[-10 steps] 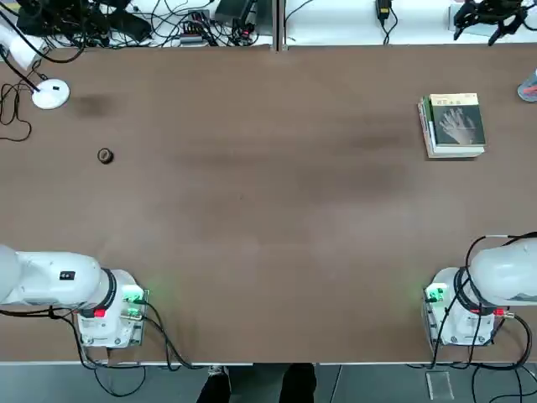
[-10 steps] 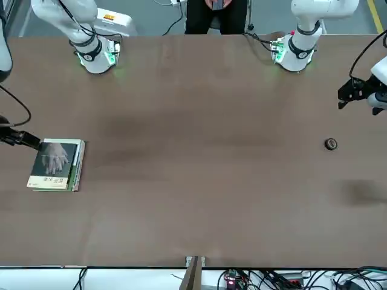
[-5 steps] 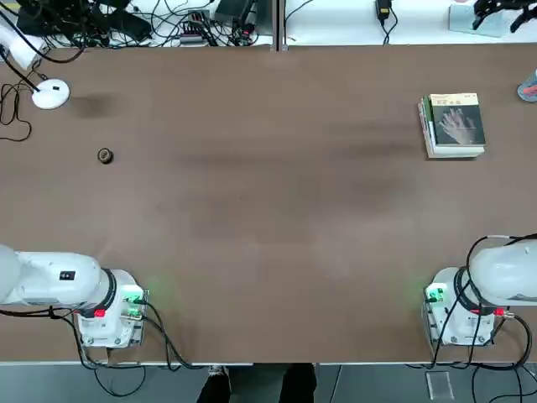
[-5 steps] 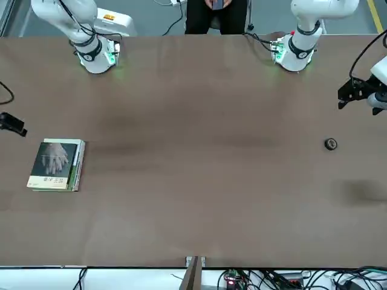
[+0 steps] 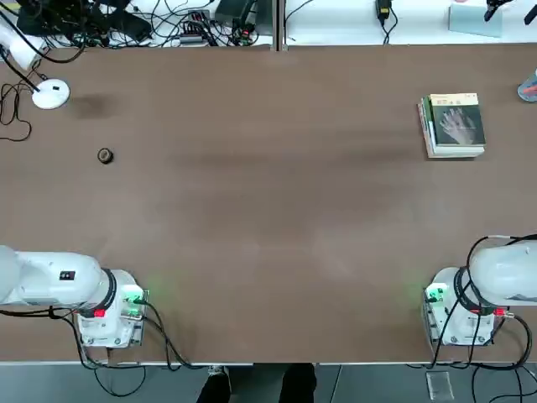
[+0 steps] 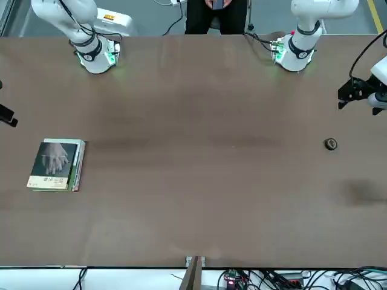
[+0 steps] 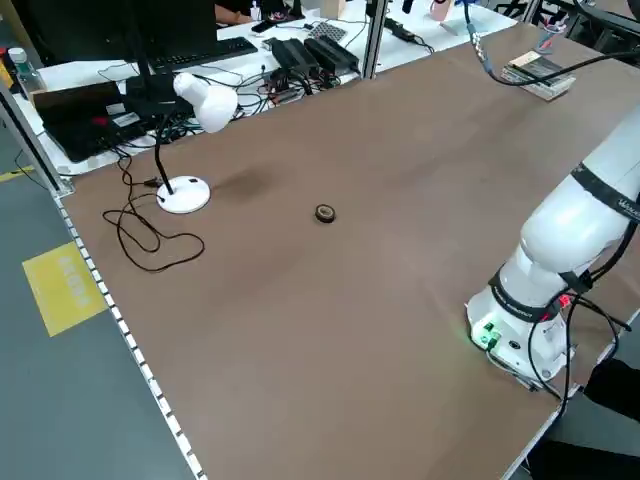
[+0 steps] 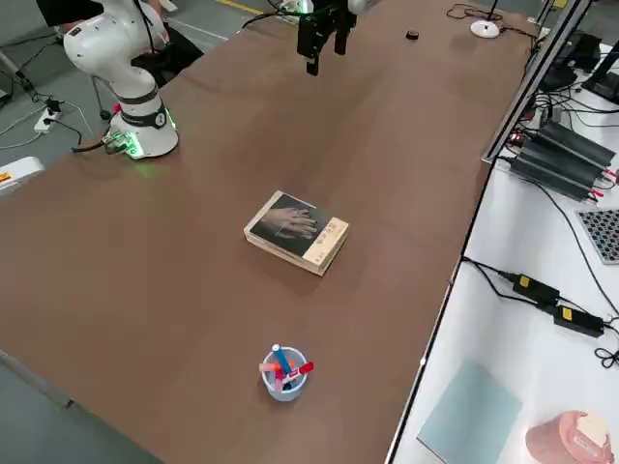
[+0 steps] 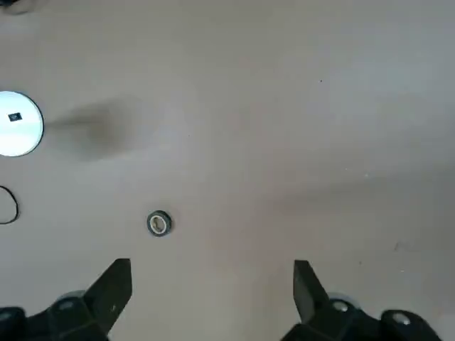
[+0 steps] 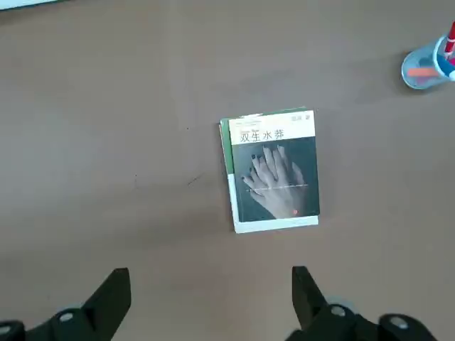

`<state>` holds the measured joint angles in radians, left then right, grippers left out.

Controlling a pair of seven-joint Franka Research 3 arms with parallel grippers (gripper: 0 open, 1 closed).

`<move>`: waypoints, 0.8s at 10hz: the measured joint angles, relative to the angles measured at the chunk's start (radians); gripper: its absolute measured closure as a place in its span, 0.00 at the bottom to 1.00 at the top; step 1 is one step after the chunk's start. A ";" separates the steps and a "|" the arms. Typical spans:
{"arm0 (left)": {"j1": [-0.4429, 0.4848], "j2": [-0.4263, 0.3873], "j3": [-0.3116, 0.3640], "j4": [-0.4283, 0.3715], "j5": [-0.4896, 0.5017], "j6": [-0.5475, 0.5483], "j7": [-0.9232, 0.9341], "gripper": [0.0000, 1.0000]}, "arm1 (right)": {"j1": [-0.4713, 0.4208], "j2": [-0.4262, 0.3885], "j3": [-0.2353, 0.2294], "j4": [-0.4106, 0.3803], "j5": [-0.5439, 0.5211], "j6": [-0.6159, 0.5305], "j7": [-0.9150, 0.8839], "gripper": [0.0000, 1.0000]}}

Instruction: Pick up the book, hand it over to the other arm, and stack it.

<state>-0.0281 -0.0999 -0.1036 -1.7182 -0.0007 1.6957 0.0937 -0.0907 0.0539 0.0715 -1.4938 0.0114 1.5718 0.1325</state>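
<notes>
Book [image 10: 276, 169] flat atop green-and-white book [image 10: 227, 167], worktop [image 5: 268, 210] right-far side. Thin, light, bendy, probably slick cover; pinch overhanging edge. Right hand [image 10: 206, 302] wide open, empty, high above. Left hand [image 9: 211, 297] open, empty, parked.

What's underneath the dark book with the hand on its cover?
The dark book lies on a green-and-white book; only that one's green edge and white page block show. Its cover is hidden, as is the table beneath.

I see the book [image 5: 457, 122] at the upper right of the top view — a thin paperback, dark cover with pale hands and a tan title strip, lying flat atop the green-and-white book [image 10: 228, 158].
</notes>
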 joint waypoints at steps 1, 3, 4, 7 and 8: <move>0.000 0.000 0.000 0.000 0.000 0.000 0.000 0.00 | 0.000 0.001 0.000 0.000 -0.001 -0.001 0.003 0.00; 0.000 0.000 0.000 0.000 0.000 0.000 0.000 0.00 | 0.000 0.002 0.000 0.000 -0.002 -0.003 0.006 0.00; 0.000 0.000 0.000 0.000 0.000 0.000 0.000 0.00 | 0.001 0.003 0.001 -0.002 -0.002 -0.003 0.008 0.00; 0.000 0.000 0.000 0.000 0.000 0.000 0.000 0.00 | 0.001 0.003 0.001 -0.017 -0.004 0.012 0.011 0.00; 0.000 0.000 0.000 0.000 0.000 0.000 0.000 0.00 | 0.001 0.003 0.001 -0.023 -0.004 0.019 0.012 0.00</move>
<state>-0.0281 -0.0999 -0.1037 -1.7181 -0.0007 1.6957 0.0937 -0.0901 0.0569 0.0721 -1.5170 0.0073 1.5911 0.1445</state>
